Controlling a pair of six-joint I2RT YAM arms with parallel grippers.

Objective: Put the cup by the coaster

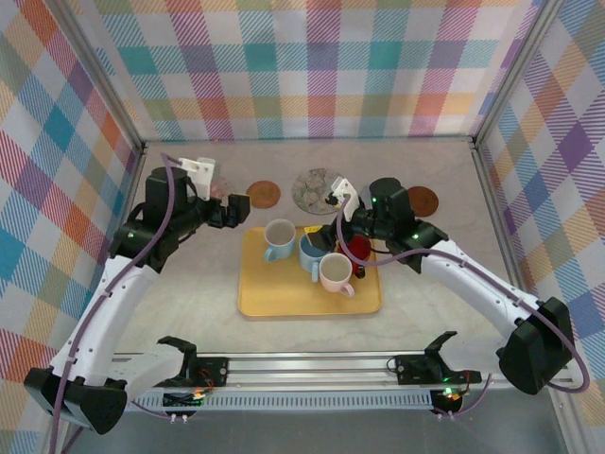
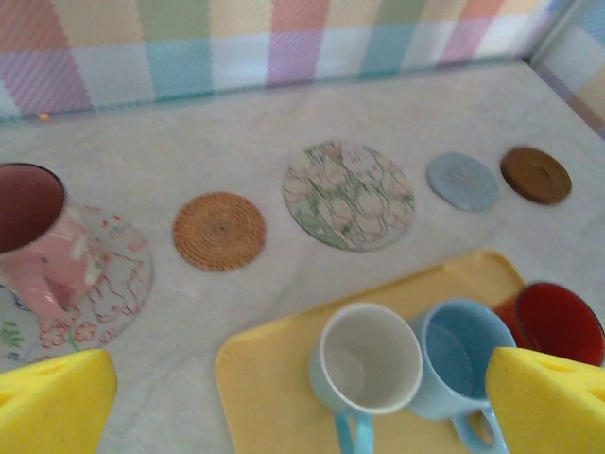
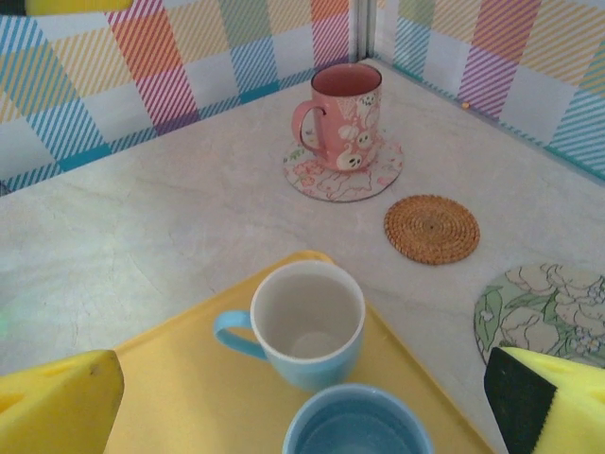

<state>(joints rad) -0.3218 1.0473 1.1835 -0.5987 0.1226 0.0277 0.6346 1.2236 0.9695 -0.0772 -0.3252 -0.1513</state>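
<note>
- Plainly, both gape empty: left pincer (image 2: 302,416), right pincer (image 3: 302,416).
- Pale-blue ceramic mug (image 2: 365,364), white inside, stands on the yellow plastic tray (image 2: 260,383), directly ahead of the left pincer, handle toward it.
- Round woven coaster (image 2: 218,230) lies bare, up-left of the mug in frame.

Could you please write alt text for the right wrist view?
A pink floral mug stands on a patterned coaster by the corner. Nearer, a yellow tray holds a light blue cup and a darker cup, a woven coaster beside it.
</note>
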